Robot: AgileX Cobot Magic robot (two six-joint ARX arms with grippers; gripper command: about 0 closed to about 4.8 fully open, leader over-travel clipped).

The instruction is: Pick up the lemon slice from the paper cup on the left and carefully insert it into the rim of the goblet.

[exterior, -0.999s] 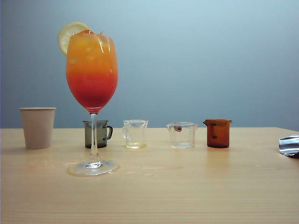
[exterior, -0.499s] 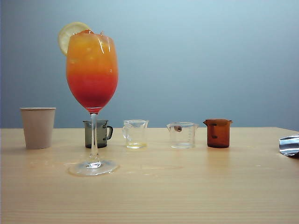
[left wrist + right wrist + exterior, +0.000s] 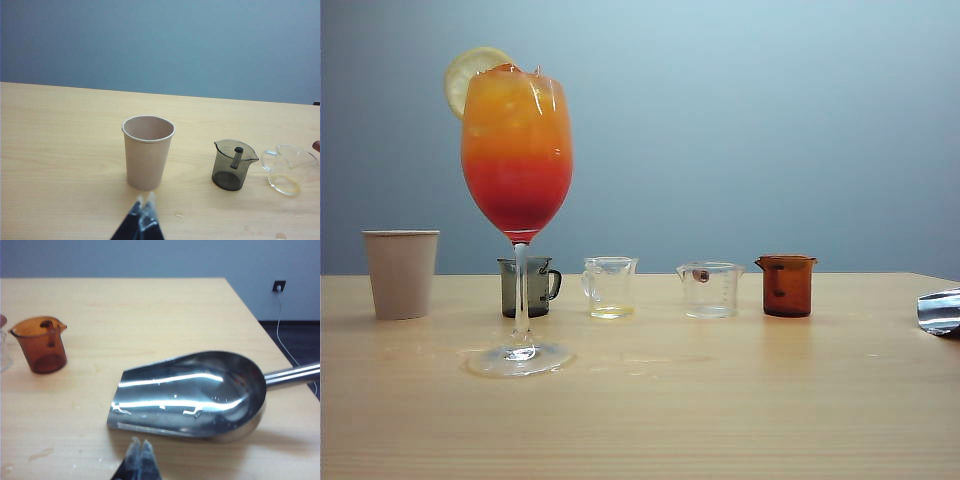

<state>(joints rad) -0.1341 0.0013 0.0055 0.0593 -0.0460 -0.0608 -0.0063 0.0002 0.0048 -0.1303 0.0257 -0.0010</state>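
Note:
The lemon slice (image 3: 467, 73) sits wedged upright on the left side of the goblet's (image 3: 516, 150) rim, above the orange-to-red drink. The goblet stands on the table left of centre. Further left stands the beige paper cup (image 3: 400, 273). In the left wrist view the paper cup (image 3: 148, 152) is upright, and the part of its inside that shows holds nothing. My left gripper (image 3: 144, 201) hangs just short of the cup, shut and empty. My right gripper (image 3: 140, 444) is also shut and empty, close to a steel scoop (image 3: 195, 392). Neither gripper shows in the exterior view.
Behind the goblet stand a dark grey measuring cup (image 3: 529, 287), two small clear beakers (image 3: 609, 287) (image 3: 710, 289) and an amber beaker (image 3: 786, 285) in a row. The scoop's edge (image 3: 940, 312) pokes in at the far right. The table's right edge (image 3: 260, 325) runs beyond the scoop.

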